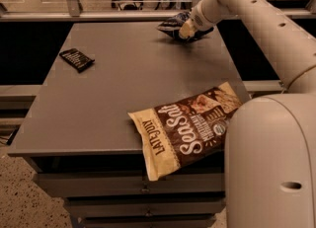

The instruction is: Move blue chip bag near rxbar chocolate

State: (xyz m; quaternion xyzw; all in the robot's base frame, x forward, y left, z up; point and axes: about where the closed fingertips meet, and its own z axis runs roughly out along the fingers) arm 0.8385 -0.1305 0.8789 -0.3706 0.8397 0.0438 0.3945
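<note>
The blue chip bag (171,24) lies at the far edge of the grey table (123,89), right of centre. My gripper (186,29) is down on the bag's middle, touching it, and hides part of it. The white arm reaches in from the upper right. The rxbar chocolate (76,59), a small flat black bar, lies near the table's left edge, well away from the bag and the gripper.
A large brown-and-cream "Sea Salt" bag (190,126) lies at the front right and hangs over the table's front edge. My white base (274,168) fills the lower right. A railing (98,12) runs behind the table.
</note>
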